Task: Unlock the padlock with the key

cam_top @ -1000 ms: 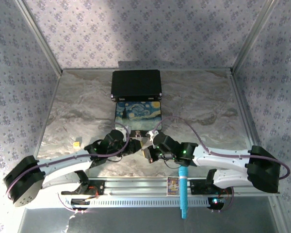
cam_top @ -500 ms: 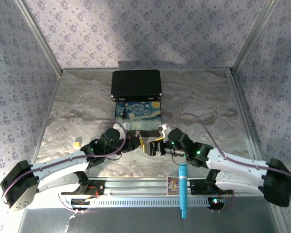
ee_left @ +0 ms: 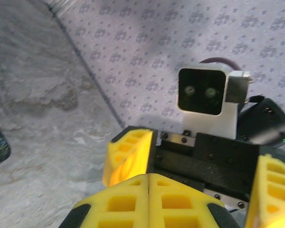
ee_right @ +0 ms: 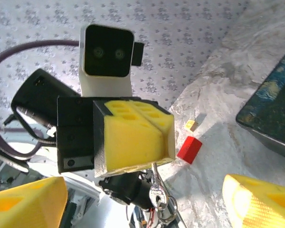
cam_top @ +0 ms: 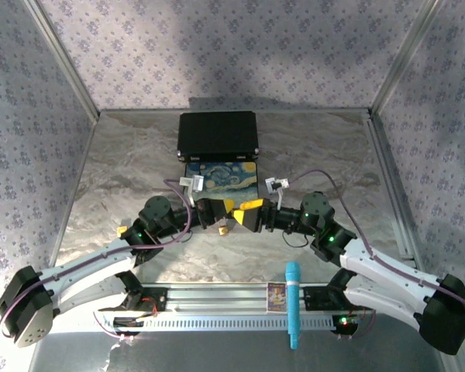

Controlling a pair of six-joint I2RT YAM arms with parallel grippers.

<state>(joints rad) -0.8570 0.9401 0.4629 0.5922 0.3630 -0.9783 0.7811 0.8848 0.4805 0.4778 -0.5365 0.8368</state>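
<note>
Now mid-task: left gripper (ee_right: pixel 154 124) is pinched shut on the key (cam_top: pixel 223 230), whose ring dangles under its pads, nr the painted box (cam_top: pixel 221 180). Facing it, right gripper (cam_top: pixel 248 216) gapes wide, empty. Next prob. needs right to pinch the key & align w/ the keyhole — fiddly. Vs 0.5 s ago, both wrists have risen — now head-on.

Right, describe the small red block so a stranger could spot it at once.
In the right wrist view, find the painted box at the picture's right edge, on the marbled table. Left of it lie two small pieces: the red block is the lower, longer one, not the yellow cube above it.
</note>
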